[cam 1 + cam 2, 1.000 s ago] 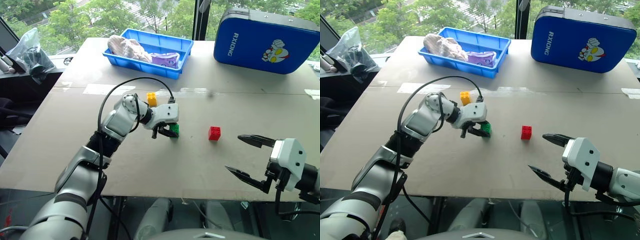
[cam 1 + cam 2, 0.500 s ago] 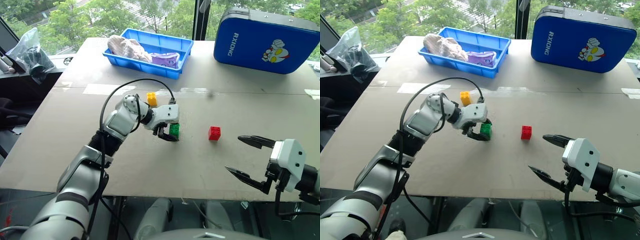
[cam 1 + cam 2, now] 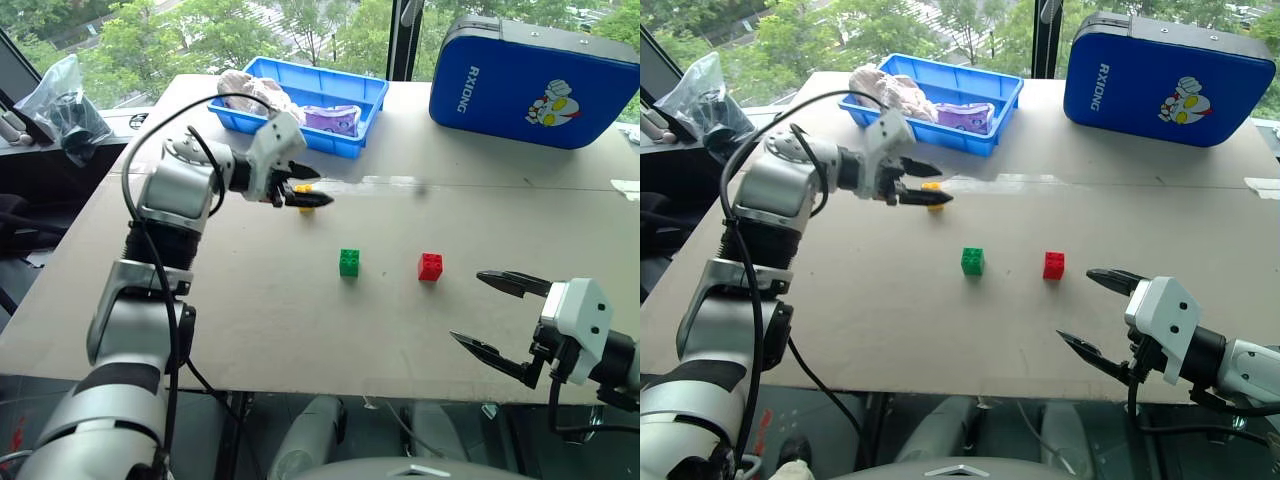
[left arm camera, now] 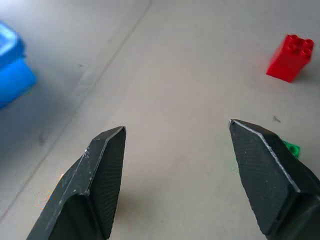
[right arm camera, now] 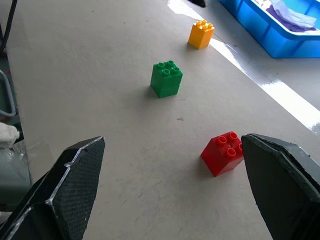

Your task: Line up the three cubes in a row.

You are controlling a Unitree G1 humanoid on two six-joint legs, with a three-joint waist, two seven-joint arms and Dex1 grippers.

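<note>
While the green cube [image 3: 349,262] and red cube [image 3: 429,266] sit side by side mid-counter [image 3: 250,320], the yellow cube [image 5: 200,34] lies at eleven o'clock under the spread, empty left hand [image 3: 303,188], which could knock it farther off the row; the right hand [image 3: 493,315] is spread too.

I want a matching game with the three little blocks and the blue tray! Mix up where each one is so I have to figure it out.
Things:
1. green cube
2. red cube
3. yellow cube
4. blue tray

Places:
A. at the far side of the table, holding cloths
B. under the tips of the left gripper
C. in the middle of the table, left of another cube
D. nearest the right gripper

Pairs: 1-C, 2-D, 3-B, 4-A
</note>
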